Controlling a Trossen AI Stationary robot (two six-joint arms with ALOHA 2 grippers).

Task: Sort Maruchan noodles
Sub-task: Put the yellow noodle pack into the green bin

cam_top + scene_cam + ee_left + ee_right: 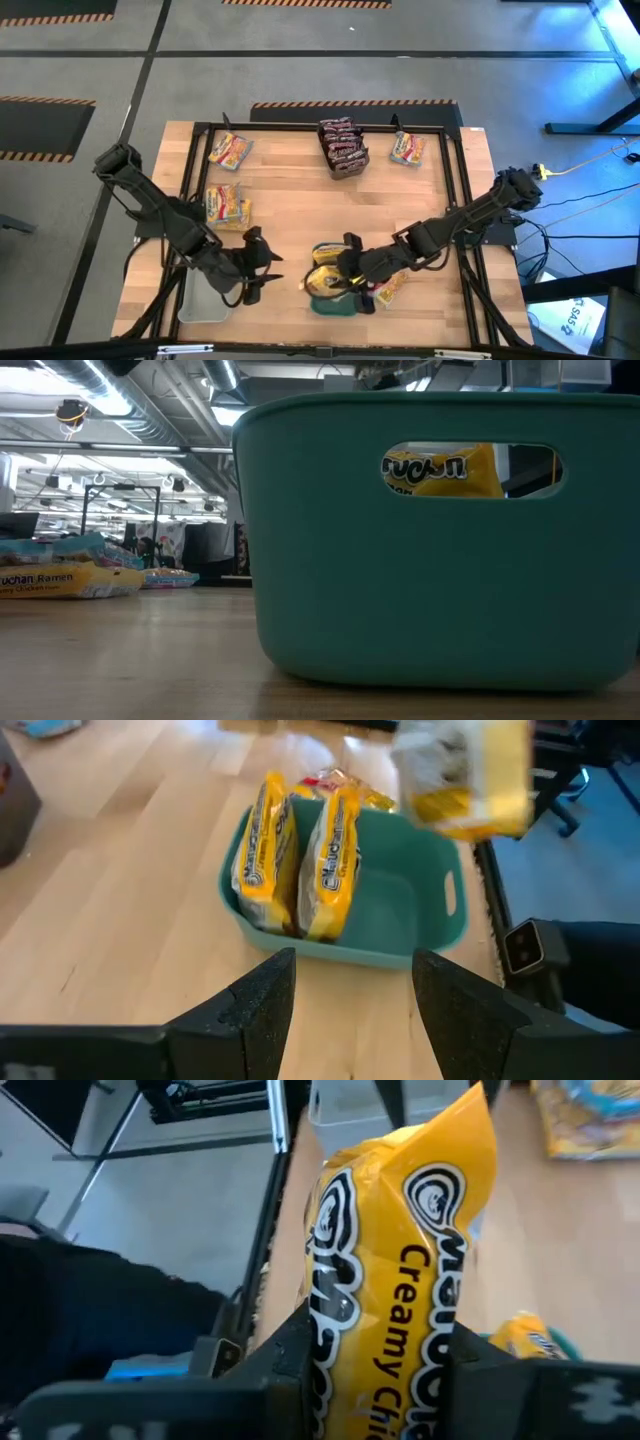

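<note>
I take the teal tray (330,303) as my landmark: a smooth plastic tub with rounded corners and a slot handle cut in its end wall, sitting on the pale wood-grain table (300,190) near its front edge. My right gripper (352,268) hangs right over the tray, its 2 dark fingers pinching a glossy, crinkly yellow packet (400,1280) printed with "Creamy Chicken", held on edge above the tub. Inside the tray I see 2 more yellow packets (295,860) standing upright side by side, and through the handle slot in the low view a strip of yellow wrapper shows. My left gripper (256,270) sits just left of the tray, jaws spread with nothing between them, pointing toward the tub. A flat translucent white tray (203,298) lies further left of the teal one, under the left arm. Just right of the teal tray an orange-red and yellow packet (391,288) lies flat on the wood. Well behind the tray, a dark tray of maroon-black packets (341,145) stands at the table's far edge, with loose yellow packets to its left (229,151) and right (406,149), and another flat pair (227,205) lies behind the white tray.
</note>
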